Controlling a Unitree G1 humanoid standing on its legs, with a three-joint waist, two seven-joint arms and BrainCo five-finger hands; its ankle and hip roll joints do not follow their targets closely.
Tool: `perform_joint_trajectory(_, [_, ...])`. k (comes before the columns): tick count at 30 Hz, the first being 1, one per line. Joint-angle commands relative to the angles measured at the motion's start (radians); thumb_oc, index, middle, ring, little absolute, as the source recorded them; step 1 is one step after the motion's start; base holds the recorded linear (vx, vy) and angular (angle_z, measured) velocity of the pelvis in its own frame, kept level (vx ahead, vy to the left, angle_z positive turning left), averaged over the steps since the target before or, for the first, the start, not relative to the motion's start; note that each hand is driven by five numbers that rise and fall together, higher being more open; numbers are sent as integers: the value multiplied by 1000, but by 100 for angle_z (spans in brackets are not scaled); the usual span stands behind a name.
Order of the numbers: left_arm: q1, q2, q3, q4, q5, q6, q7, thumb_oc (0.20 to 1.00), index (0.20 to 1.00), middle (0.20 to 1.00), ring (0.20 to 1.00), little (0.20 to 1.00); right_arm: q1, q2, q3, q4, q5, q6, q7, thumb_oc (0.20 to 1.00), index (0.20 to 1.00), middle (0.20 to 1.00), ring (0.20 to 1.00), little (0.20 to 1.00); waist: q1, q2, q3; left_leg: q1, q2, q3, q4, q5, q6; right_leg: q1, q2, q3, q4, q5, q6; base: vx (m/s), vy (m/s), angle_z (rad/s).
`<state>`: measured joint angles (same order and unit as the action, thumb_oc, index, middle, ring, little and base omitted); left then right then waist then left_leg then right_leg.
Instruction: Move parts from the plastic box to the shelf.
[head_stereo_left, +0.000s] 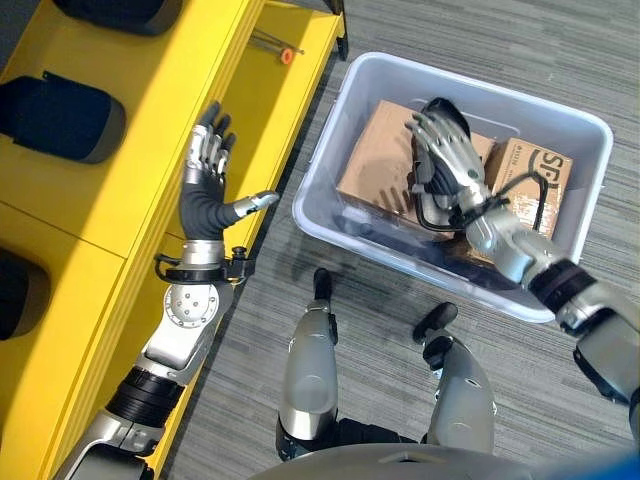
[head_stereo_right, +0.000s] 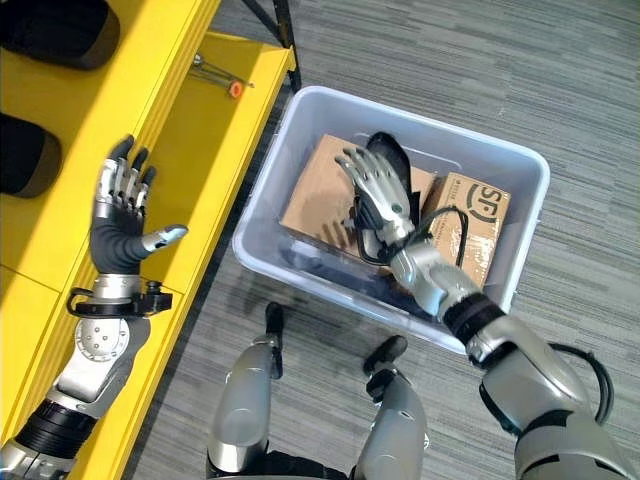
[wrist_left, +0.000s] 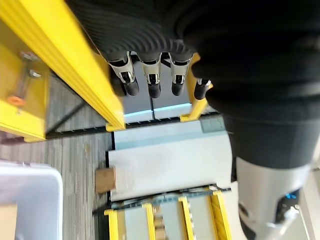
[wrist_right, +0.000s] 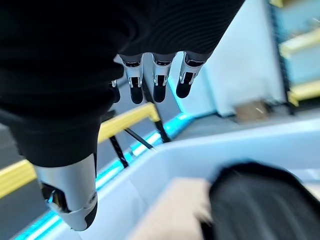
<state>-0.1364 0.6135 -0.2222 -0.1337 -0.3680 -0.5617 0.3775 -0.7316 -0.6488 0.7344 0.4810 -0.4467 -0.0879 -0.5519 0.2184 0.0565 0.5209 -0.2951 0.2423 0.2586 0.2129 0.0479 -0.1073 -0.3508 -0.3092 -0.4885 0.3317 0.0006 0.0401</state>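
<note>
The clear plastic box stands on the floor to the right of the yellow shelf. Inside it lie two cardboard boxes and a rounded black part resting on them. My right hand hovers open over that part, its straight fingers pointing at the box's far wall, and the black part bulges just under it. My left hand is open above the shelf's front edge, thumb out, holding nothing, and its fingers are spread straight.
Three similar black parts lie on the shelf's left side. A thin tool with an orange tip rests at the shelf's far end. Grey striped floor surrounds the box.
</note>
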Motion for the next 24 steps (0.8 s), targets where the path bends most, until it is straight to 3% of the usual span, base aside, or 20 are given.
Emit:
perform_joint_trajectory(1, [8, -9, -34, -42, 56, -86, 24, 1000, 1000, 1000, 1000, 1000, 49, 32, -80, -131, 82, -43, -62, 1000, 1000, 1000, 1000, 1000, -26, -22, -1, 7, 19, 48, 17, -29, 5, 54, -38, 31, 47, -66, 119, 6, -19, -16])
perform_joint_trajectory(6, [-46, -39, -63, -66, 49, -59, 34, 1000, 1000, 1000, 1000, 1000, 156, 49, -153, -308, 124, -32, -82, 1000, 1000, 1000, 1000, 1000, -98, -25, -1, 64, 26, 84, 21, -50, 1, 83, -10, 81, 6, -58, 116, 25, 14, -40])
perform_joint_trajectory(8, [-81, -68, -85, -67, -13, -6, 23, 1000, 1000, 1000, 1000, 1000, 214, 46, -203, -361, 136, -21, -58, 1000, 1000, 1000, 1000, 1000, -141, -33, -1, 97, 33, 107, 24, -61, -3, 102, 9, 112, -19, -53, 114, 73, -6, -49])
perform_joint_trajectory(10, [-102, -113, -103, -61, -118, -13, 21, 1000, 1000, 1000, 1000, 1000, 288, 39, -237, -395, 146, 0, -25, 1000, 1000, 1000, 1000, 1000, -184, -48, -10, 126, 48, 134, 22, -69, -7, 116, 31, 138, -46, -46, 110, 110, -72, -51])
perform_joint_trajectory(13, [-146, -207, -129, 9, -226, 102, 166, 1000, 1000, 1000, 1000, 1000, 353, 41, -279, -400, 159, -5, -36, 1000, 1000, 1000, 1000, 1000, -233, -78, -23, 138, 84, 175, 34, -72, -16, 107, 58, 168, -60, -41, 102, 87, -130, -73])
perform_joint_trajectory(15, [-176, -291, -114, 91, -370, 106, 275, 1000, 1000, 1000, 1000, 1000, 330, 52, -312, -383, 176, 26, -49, 1000, 1000, 1000, 1000, 1000, -262, -101, -23, 139, 121, 183, 55, -92, -45, 99, 77, 186, -56, -63, 104, 90, -174, -44])
perform_joint_trajectory(17, [-206, -333, -103, 135, -321, 90, 418, 1000, 1000, 1000, 1000, 1000, 336, 55, -335, -375, 193, 61, -26, 1000, 1000, 1000, 1000, 1000, -284, -120, -18, 130, 158, 205, 63, -83, -60, 78, 81, 188, -56, -59, 100, 5, -157, -38])
perform_joint_trajectory(21, [-259, -346, -103, 163, -205, 82, 448, 1000, 1000, 1000, 1000, 1000, 347, 52, -348, -392, 175, 68, -7, 1000, 1000, 1000, 1000, 1000, -310, -142, -11, 117, 205, 229, 69, -51, -83, 53, 91, 185, -58, -55, 94, 0, -93, -21])
perform_joint_trajectory(24, [-280, -361, -91, 195, -112, 103, 624, 1000, 1000, 1000, 1000, 1000, 342, 48, -344, -386, 190, 100, -39, 1000, 1000, 1000, 1000, 1000, -317, -150, -4, 113, 234, 237, 76, -24, -100, 38, 98, 181, -54, -56, 86, 3, -51, -6])
